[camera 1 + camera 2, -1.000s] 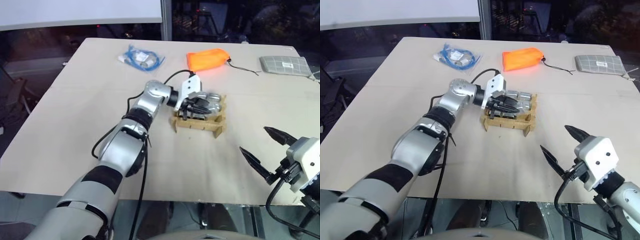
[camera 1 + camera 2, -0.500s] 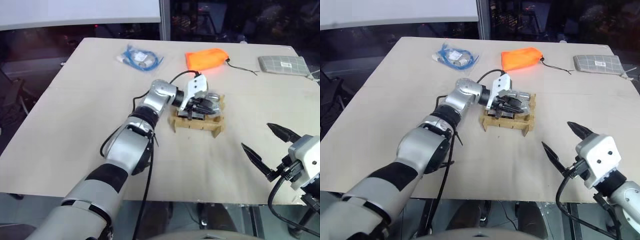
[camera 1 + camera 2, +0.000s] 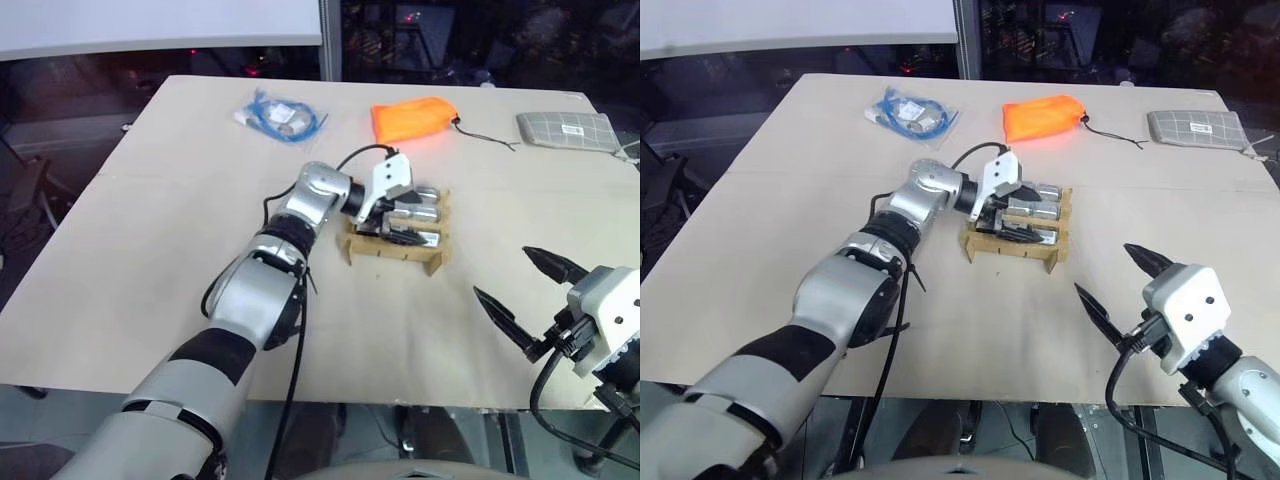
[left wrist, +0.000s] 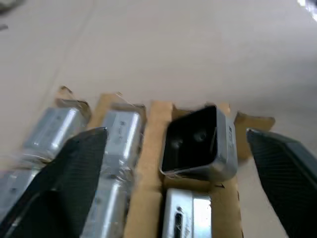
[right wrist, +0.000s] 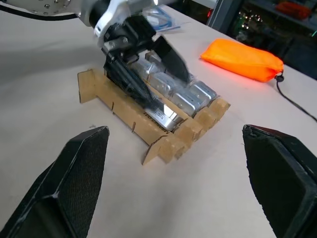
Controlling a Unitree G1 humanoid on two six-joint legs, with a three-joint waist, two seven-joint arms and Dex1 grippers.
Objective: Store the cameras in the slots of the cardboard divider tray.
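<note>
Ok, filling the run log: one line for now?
left hand: open over tray | cameras: in slots | right hand: open, apart

The cameras [image 3: 415,212] are slotted in the cardboard divider tray [image 3: 394,249] mid-table; behind it a pouch [image 3: 415,118] is laid (cable bundle [image 3: 283,113] further left).

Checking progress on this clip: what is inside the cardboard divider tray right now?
The cardboard divider tray holds several silver cameras. The open left gripper covers part of it, so a full count is hidden.
</note>
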